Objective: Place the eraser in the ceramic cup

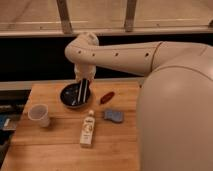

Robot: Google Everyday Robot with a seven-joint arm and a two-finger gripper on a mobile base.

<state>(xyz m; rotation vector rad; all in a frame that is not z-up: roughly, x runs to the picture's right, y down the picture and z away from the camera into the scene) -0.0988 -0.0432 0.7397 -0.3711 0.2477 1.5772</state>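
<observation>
Robot body (175, 115): a big white rounded shell that fills the right side of the view and covers the right end of the surface.
Arm (125, 52): white, reaching from the body leftwards across the back of the surface, then bending down at a rounded joint above the black bowl.
Surface (55, 150): a pale wooden top with a dark wall and a railed window behind it.
Black bowl (65, 95): wide and shallow, near the back edge, left of the middle and right under the end of the arm.
Bottle (88, 130): whitish, lying on its side in front of the bowl, its narrow end pointing towards the bowl.
Ceramic cup (39, 115): plain and whitish, standing upright with its mouth up, well to the left and in front of the bowl, apart from everything else.
Blue-grey pad (114, 116): flat, just right of the bottle's top.
Fingers (81, 94): black with white lengthwise stripes, hanging steeply above the black bowl, well apart from the cup.
Hand (82, 82): pointing down over the bowl with its fingers closed; whether they clamp the eraser cannot be told.
Red thing (107, 97): small and oblong, just right of the bowl.
</observation>
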